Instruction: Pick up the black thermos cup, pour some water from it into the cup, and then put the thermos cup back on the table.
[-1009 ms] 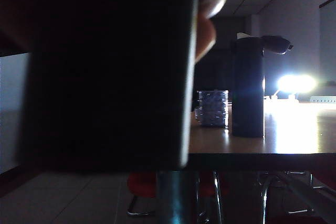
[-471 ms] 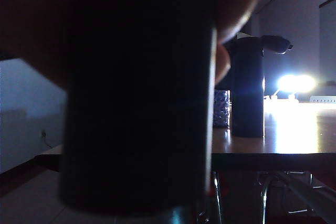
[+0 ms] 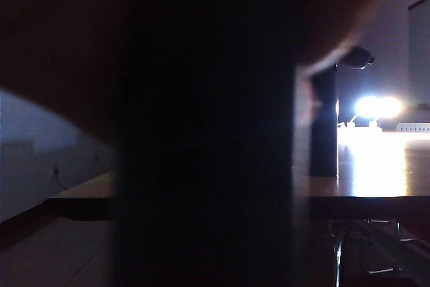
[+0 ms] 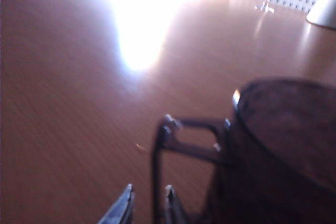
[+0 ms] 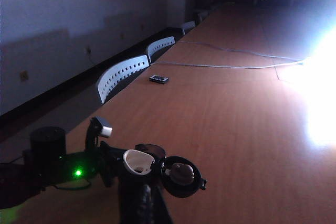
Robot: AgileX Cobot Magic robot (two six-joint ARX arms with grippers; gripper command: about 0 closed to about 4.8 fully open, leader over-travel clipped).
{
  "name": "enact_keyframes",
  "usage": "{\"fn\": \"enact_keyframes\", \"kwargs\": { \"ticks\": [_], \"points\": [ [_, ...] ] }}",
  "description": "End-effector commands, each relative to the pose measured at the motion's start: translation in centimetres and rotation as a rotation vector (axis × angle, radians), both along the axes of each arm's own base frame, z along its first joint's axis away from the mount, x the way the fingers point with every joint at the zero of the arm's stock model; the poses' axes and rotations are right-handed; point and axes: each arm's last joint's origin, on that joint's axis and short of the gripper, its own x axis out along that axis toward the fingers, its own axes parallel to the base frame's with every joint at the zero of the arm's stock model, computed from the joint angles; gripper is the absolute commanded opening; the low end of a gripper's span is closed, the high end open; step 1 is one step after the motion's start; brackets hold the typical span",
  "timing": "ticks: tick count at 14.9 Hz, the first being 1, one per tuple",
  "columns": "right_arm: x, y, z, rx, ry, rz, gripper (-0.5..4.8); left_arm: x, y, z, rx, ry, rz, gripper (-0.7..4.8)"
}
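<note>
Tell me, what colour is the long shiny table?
Reddish-brown wood, shown best in the left wrist view.

Black thermos cup, seemingly white-mouthed, on glossy brown table.

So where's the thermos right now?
The thermos stands upright on the table, right of centre in the exterior view, half hidden behind a big dark shape.
</note>
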Motion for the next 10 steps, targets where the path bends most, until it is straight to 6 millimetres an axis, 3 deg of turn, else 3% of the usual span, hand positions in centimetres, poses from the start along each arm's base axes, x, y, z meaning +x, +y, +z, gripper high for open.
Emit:
{"fn": "enact_keyframes", "kwargs": {
  "ticks": [1, 4, 10],
  "points": [
    [-0.08, 0.01, 0.17, -0.003, -0.009, 0.006, -0.01, -0.29, -0.61, 0.16, -0.007, -0.023, -0.027, 0.51],
    [-0.09, 0.01, 0.18, -0.003, -0.01, 0.006, -0.01, -0.16, -0.62, 0.46, 0.018, 0.001, -0.029, 0.13],
    [-0.08, 0.01, 0.19, -0.003, -0.011, 0.006, -0.01, -0.08, -0.33, 0.46, 0.035, 0.045, -0.041, -0.07]
  ]
}}
